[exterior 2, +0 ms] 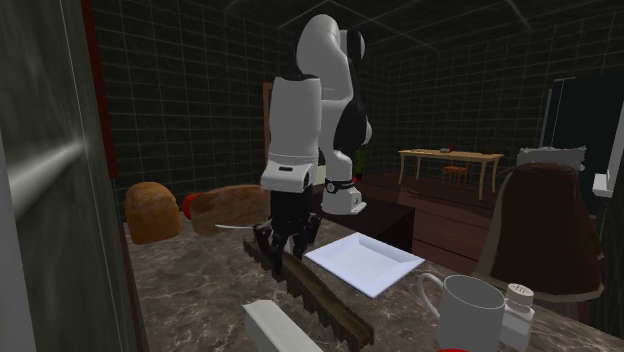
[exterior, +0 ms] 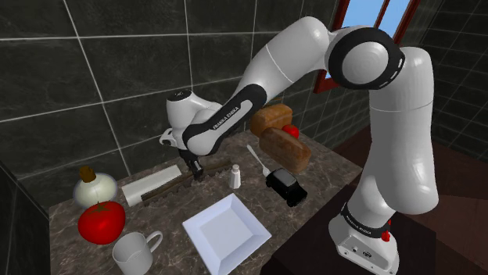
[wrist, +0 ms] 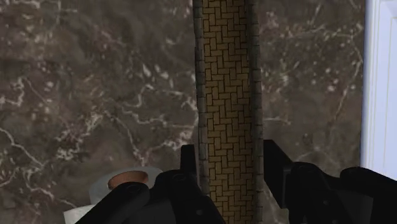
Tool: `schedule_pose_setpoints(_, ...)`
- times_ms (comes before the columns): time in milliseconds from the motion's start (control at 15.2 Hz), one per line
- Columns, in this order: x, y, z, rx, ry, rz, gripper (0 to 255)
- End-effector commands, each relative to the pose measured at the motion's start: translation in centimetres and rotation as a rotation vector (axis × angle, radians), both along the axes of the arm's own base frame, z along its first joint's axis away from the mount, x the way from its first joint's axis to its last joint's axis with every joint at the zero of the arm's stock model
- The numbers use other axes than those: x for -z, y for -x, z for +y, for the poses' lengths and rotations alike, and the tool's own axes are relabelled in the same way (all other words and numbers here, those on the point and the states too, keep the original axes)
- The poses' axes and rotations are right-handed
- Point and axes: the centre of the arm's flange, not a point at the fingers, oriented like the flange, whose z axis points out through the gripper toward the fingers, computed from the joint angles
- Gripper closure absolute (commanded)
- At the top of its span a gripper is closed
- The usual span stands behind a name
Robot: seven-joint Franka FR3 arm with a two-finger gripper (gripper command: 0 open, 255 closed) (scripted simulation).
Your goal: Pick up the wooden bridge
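The wooden bridge (exterior: pixel 167 186) is a long narrow strip with a brown herringbone deck and dark stone edges. It lies flat on the dark marble counter (exterior: pixel 168 215). My black gripper (exterior: pixel 195 170) points down over the end nearer the salt shaker. In the wrist view the bridge (wrist: pixel 228 95) runs straight away from the gripper (wrist: pixel 230 167), and the two fingers press against its two long sides. From the second exterior view the gripper (exterior 2: pixel 285 243) stands on the far end of the bridge (exterior 2: pixel 322 297).
A long white box (exterior: pixel 152 184) lies right beside the bridge. A salt shaker (exterior: pixel 235 176), white plate (exterior: pixel 227 230), mug (exterior: pixel 137 250), tomato (exterior: pixel 102 221), black toy car (exterior: pixel 285 187) and two bread loaves (exterior: pixel 285 148) crowd the counter.
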Motion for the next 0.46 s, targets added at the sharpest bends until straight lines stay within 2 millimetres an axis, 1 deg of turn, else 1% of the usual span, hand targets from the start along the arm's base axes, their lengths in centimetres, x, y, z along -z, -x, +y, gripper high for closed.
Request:
schedule_pose_setpoints(0,-1.1,0.1,0.0,0.0,0.0,0.0,255)
schedule_pose_setpoints(264,-3.2,0.1,0.0,0.0,0.0,0.0,255)
schedule_pose_setpoints(396,-3.3,0.1,0.0,0.0,0.0,0.0,255)
